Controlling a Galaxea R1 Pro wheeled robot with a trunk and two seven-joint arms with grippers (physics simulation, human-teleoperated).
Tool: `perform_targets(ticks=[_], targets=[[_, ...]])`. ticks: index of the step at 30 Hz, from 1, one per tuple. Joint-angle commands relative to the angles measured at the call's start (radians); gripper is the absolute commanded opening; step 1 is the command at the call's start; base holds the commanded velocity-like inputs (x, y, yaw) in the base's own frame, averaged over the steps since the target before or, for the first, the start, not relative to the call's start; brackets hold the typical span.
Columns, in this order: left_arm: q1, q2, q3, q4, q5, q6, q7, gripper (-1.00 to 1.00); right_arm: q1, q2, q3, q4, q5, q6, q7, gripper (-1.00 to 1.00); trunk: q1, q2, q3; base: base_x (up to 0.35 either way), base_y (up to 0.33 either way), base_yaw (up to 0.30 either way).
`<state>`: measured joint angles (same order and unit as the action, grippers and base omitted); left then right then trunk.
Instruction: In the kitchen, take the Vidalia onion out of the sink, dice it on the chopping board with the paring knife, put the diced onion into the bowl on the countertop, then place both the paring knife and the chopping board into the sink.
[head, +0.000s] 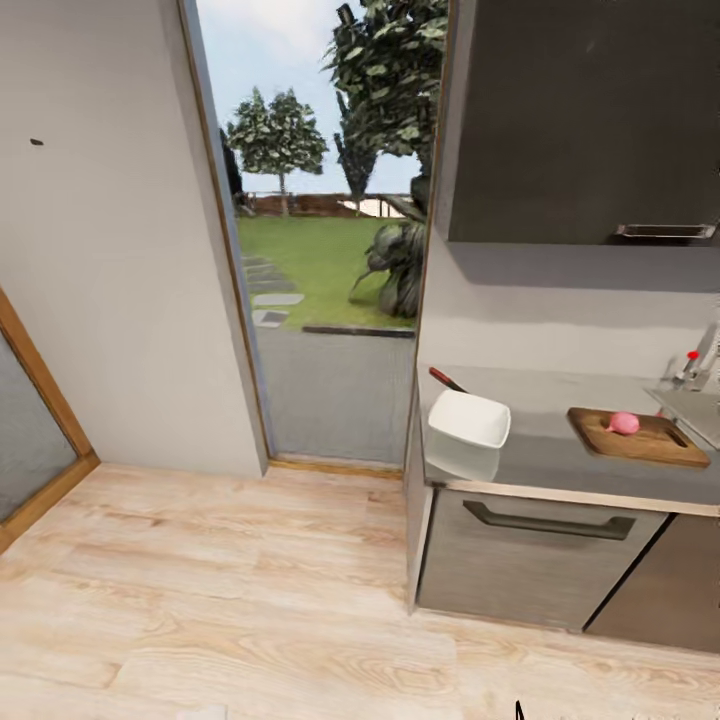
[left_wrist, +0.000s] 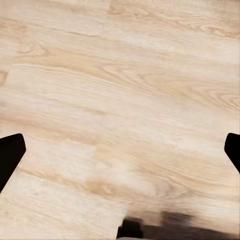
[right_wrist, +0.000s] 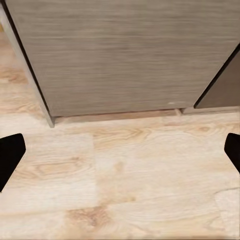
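Left gripper (left_wrist: 120, 150): black fingertips at the frame's two sides, jaws spread wide, nothing between them; below it pale wood-plank floor (left_wrist: 120, 90) with strong grain.

Right gripper (right_wrist: 120, 150): same wide spread, empty, over the same planks, facing a matte grey wood-grain cabinet front (right_wrist: 125, 55) with dark seams at either side.

Head view: grey, faintly reflective countertop (head: 540, 440) with thin light front edge. Glossy white squarish bowl (head: 469, 418) near its left end; red-handled paring knife (head: 445, 379) pokes out behind the bowl. Brown wooden chopping board (head: 640, 437) with rounded corners and slot hole lies further right, a pinkish onion (head: 623, 423) resting on it. Sink (head: 695, 410) steel edge at the far right, just beside the board. Open doorway (head: 325, 230) to a lawn on the left; broad bare floor before the cabinets
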<state>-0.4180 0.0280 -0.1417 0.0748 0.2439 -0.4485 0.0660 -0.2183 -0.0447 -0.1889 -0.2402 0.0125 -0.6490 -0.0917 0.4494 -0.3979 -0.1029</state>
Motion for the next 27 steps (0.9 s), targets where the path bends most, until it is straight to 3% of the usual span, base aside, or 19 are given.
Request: perform_targets(ticks=[1,27], targets=[[-0.001,0.000,-0.009,0.003,0.006,-0.006,0.001,1.00,-0.001,0.000,0.002,0.001,0.002,-0.003,-0.005,1.00,0.001,-0.002,-0.001,0.004,0.279,-0.179],[-0.001,0.000,-0.009,0.003,0.006,-0.006,0.001,1.00,-0.001,-0.001,0.001,0.001,0.002,-0.003,-0.005,1.00,0.001,-0.002,0.023,0.000,0.280,-0.173]])
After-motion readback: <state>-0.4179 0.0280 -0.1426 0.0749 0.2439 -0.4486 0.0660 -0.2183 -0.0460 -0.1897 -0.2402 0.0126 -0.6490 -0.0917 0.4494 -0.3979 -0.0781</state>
